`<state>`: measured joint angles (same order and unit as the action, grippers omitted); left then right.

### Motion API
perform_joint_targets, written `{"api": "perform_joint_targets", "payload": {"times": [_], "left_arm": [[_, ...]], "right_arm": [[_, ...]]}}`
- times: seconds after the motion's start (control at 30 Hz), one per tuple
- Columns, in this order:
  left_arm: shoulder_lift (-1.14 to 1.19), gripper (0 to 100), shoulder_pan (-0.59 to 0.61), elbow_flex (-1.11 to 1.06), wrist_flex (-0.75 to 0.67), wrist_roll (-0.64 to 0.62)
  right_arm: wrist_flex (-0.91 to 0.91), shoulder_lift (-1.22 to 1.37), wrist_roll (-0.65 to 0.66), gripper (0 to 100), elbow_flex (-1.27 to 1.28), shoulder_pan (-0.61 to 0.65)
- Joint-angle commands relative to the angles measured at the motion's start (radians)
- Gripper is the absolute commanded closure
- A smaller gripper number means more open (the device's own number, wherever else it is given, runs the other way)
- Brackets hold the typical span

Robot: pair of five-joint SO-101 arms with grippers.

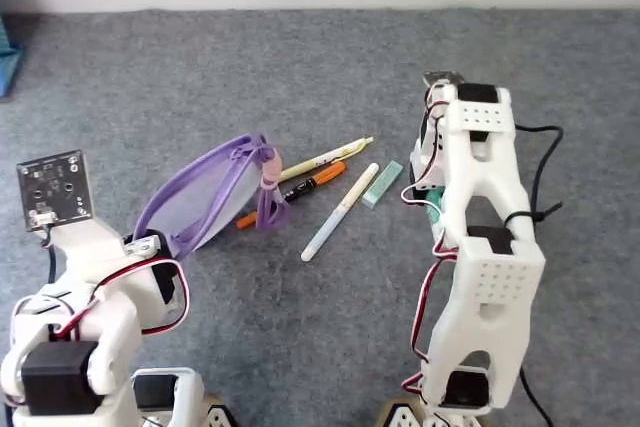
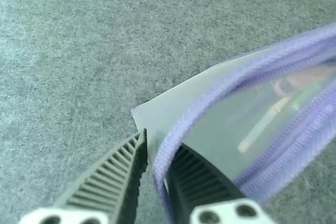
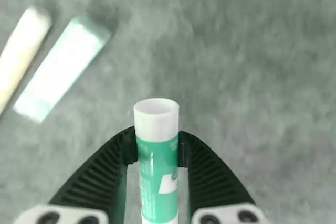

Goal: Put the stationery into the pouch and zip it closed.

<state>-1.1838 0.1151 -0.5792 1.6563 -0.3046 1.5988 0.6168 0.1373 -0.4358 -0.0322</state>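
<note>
Your right hand (image 3: 156, 137) grips the glue stick (image 3: 156, 116) and your left hand (image 2: 157, 150) pinches the pouch (image 2: 236, 124) by its rim, so loading looks under way: next carry the stick into the mouth beside your left hand.

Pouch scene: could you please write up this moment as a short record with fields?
Pouch: purple, unzipped, one edge pinched
Left gripper: shut on the pouch edge
Right gripper: shut on glue stick
Loose on carpet: yellow pen, orange marker, white pen, green eraser
</note>
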Motion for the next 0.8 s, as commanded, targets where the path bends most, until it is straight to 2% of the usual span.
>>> {"api": "perform_joint_targets", "payload": {"times": [0.0, 0.13, 0.37, 0.57, 0.77], "left_arm": [[0.011, 99, 0.006, 0.004, -0.003, -0.011], [0.011, 99, 0.006, 0.004, -0.003, -0.011], [0.017, 99, 0.006, 0.004, -0.003, -0.011], [0.017, 99, 0.006, 0.008, -0.005, -0.011], [0.018, 99, 0.006, 0.004, -0.040, -0.011]], "right_arm": [[0.099, -0.162, 0.011, 99.1, -0.049, 0.005], [0.200, -0.282, 0.011, 99.1, -0.037, 0.038], [0.197, -0.644, 0.012, 99.1, 0.206, 0.110], [0.193, -1.010, -0.015, 99.1, 0.319, 0.286], [0.186, -1.239, -0.201, 99.1, 0.316, 0.549]]}}
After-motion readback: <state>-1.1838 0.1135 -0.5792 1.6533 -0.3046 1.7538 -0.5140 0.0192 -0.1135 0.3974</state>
